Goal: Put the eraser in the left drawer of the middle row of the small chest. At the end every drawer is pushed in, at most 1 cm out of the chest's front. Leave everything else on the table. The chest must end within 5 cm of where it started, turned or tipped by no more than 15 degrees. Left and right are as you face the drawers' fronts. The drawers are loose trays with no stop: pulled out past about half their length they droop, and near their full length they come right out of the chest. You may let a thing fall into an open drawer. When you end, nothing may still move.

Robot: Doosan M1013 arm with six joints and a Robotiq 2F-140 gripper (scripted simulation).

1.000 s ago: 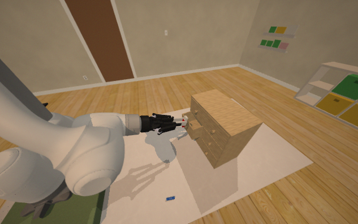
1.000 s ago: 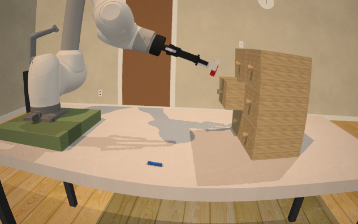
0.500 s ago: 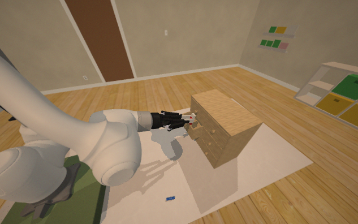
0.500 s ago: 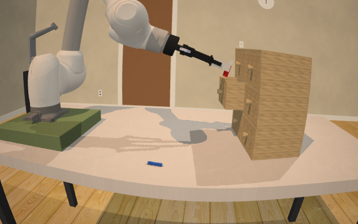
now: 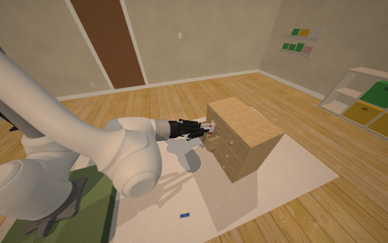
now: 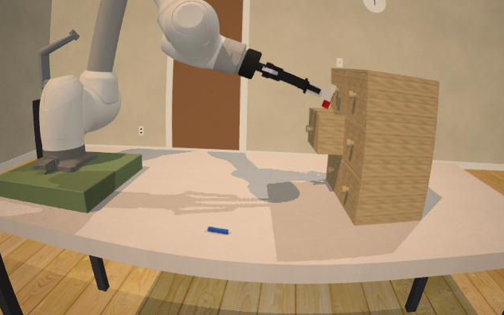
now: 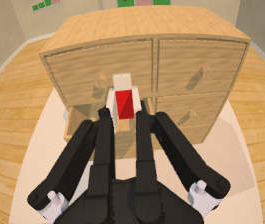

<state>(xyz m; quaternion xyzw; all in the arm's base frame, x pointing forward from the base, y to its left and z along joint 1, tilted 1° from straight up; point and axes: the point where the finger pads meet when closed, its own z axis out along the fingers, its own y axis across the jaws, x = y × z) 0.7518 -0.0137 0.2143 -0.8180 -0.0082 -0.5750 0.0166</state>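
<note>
My gripper (image 5: 206, 128) (image 6: 322, 92) (image 7: 124, 95) is shut on the eraser (image 5: 211, 126) (image 6: 326, 104) (image 7: 124, 105), a white block with a red part. It tilts down toward the front of the small chest (image 5: 244, 119) (image 6: 401, 139) (image 7: 148, 25). The left drawer of the middle row (image 5: 213, 143) (image 6: 330, 131) (image 7: 80, 120) is pulled out and looks roughly level. The eraser is just above this drawer, close to the front of the top left drawer. Whether it touches that front I cannot tell. The fingers hide part of the open drawer in the wrist view.
The other visible drawers are in. The top left drawer's knob (image 7: 100, 82) sticks out beside the eraser. A small blue cylinder (image 5: 184, 215) (image 6: 218, 230) lies on the table (image 6: 162, 243) toward the near edge. The arm stands on a green base (image 6: 39, 195).
</note>
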